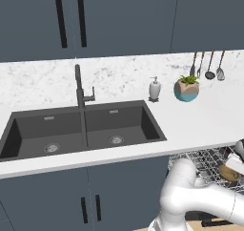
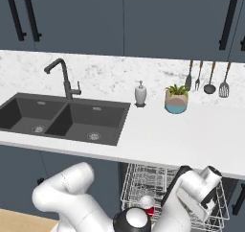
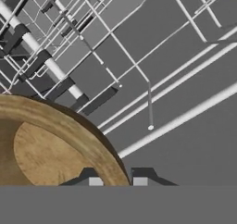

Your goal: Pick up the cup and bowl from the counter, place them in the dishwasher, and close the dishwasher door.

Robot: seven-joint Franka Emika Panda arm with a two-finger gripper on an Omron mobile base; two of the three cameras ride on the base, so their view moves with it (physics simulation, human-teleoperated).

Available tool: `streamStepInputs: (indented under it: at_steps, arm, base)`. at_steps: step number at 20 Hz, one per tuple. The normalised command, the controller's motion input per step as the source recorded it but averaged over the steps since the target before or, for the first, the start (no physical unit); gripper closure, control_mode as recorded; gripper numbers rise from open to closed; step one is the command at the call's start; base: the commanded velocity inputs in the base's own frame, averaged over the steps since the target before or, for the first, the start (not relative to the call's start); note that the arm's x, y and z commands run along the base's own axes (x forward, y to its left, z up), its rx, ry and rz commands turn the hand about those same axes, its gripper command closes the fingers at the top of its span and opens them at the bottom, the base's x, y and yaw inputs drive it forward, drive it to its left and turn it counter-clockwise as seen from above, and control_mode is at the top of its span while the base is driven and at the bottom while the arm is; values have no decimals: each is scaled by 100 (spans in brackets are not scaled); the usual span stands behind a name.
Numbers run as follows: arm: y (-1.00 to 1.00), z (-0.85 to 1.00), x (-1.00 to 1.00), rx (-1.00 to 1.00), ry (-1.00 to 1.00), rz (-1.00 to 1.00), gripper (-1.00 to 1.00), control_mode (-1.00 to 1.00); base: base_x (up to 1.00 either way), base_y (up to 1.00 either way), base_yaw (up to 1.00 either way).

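The gripper [image 3: 118, 181] is nearly closed, its two fingertips pinching the rim of the bowl [image 3: 51, 149]. The bowl hangs over the wire rack [image 3: 139, 70] of the dishwasher [image 2: 143, 183].

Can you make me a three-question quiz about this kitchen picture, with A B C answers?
1. Where is the bowl?
A. In the sink
B. Over the dishwasher rack, in the gripper
C. Beside the plant pot

2. How many utensils hang on the wall?
A. Two
B. Six
C. Four

3. What is the gripper doing?
A. Pinching the bowl's rim
B. Hanging open above the tap
C. Holding the soap bottle

Answers:
1 B: the hand view shows the wooden bowl at the fingertips with rack wires behind it.
2 C: the right base view shows four handles in a row above the counter.
3 A: the two dark fingertips sit close together on either side of the bowl's edge.
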Motion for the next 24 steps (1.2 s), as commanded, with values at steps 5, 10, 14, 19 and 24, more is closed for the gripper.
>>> streamStepInputs:
  at_steps: [5,10,14,19,24]
  arm:
    - [0,10,-1,0,0,0,100,-100]
    - [0,9,21,0,0,-1,100,-100]
    - [0,2,39,0,0,-3,100,-100]
    - [-1,-37,31,0,0,-2,100,-100]
    - [-7,-87,-1,0,0,0,100,-100]
  base:
    - [0,0,0]
    - [0,0,0]
    - [0,0,0]
    - [0,0,0]
    - [0,0,0]
